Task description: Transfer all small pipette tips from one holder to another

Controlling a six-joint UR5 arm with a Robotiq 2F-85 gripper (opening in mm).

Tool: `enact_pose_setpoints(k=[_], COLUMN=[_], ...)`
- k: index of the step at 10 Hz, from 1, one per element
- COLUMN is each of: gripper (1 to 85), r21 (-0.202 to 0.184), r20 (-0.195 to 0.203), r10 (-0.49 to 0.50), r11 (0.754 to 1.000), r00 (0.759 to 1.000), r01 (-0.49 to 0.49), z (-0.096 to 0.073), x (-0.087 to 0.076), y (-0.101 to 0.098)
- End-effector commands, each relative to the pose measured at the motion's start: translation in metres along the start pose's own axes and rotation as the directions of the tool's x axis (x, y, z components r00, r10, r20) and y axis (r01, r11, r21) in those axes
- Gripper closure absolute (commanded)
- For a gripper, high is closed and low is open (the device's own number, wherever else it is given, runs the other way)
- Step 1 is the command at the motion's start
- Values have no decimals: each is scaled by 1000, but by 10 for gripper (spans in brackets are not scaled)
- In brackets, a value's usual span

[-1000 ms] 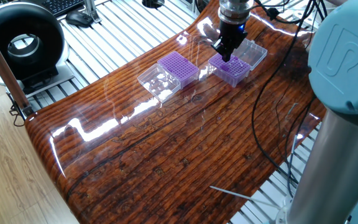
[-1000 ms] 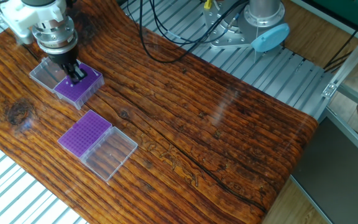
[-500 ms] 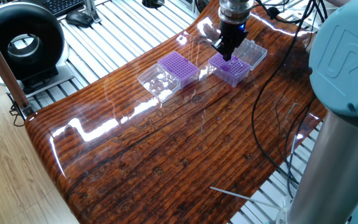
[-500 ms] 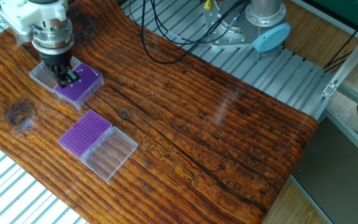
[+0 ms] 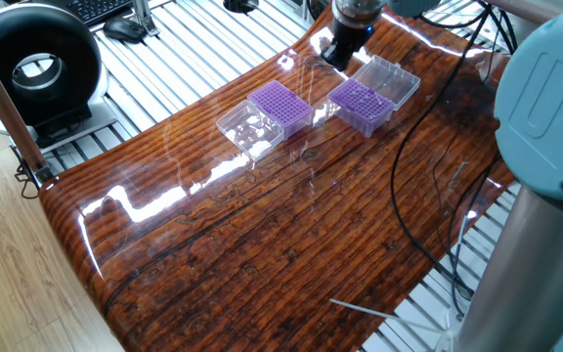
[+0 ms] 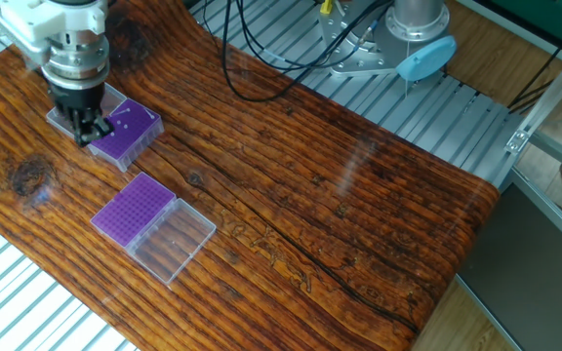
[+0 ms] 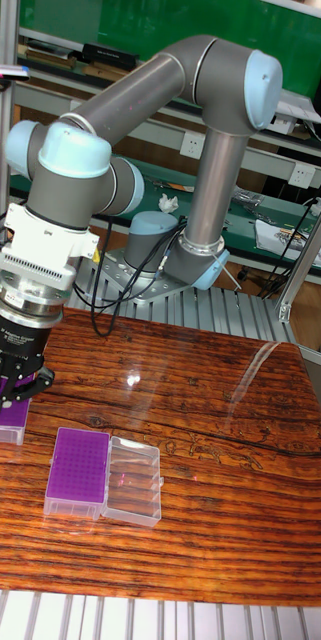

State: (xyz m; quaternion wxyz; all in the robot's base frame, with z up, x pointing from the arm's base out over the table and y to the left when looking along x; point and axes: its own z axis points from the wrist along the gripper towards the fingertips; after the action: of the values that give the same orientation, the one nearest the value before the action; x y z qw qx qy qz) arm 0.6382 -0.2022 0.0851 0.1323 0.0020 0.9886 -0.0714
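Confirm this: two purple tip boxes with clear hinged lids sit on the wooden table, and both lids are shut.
Wrong on the lids. Both purple tip boxes sit on the wooden table, but each clear hinged lid lies flipped open beside its box. The other fixed view shows it.

The UR5 arm (image 7: 205,120) arches from its base at the back, its grey links and pale blue joint caps folding forward and down so the wrist (image 7: 40,255) points at the bench (image 7: 180,480). The black claw (image 7: 5,385) hangs slightly tilted at the left end of the bench, its two fingers (image 6: 91,127) close together with little gap visible between them; whether anything is pinched there cannot be made out. In the one fixed view the claw (image 5: 338,49) and part of the wrist show at the top edge.
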Motion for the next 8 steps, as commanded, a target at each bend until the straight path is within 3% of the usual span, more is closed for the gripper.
enact_pose_setpoints(k=[1,4,8], gripper=[847,847,847], r21=[-18,-20,-25], r20=[63,125,183], r10=[-8,-34,-36], r11=[1000,999,999], r00=[998,992,983], r01=[9,37,41], z=[3,7,5], x=[-26,-47,-62], y=[6,8,9])
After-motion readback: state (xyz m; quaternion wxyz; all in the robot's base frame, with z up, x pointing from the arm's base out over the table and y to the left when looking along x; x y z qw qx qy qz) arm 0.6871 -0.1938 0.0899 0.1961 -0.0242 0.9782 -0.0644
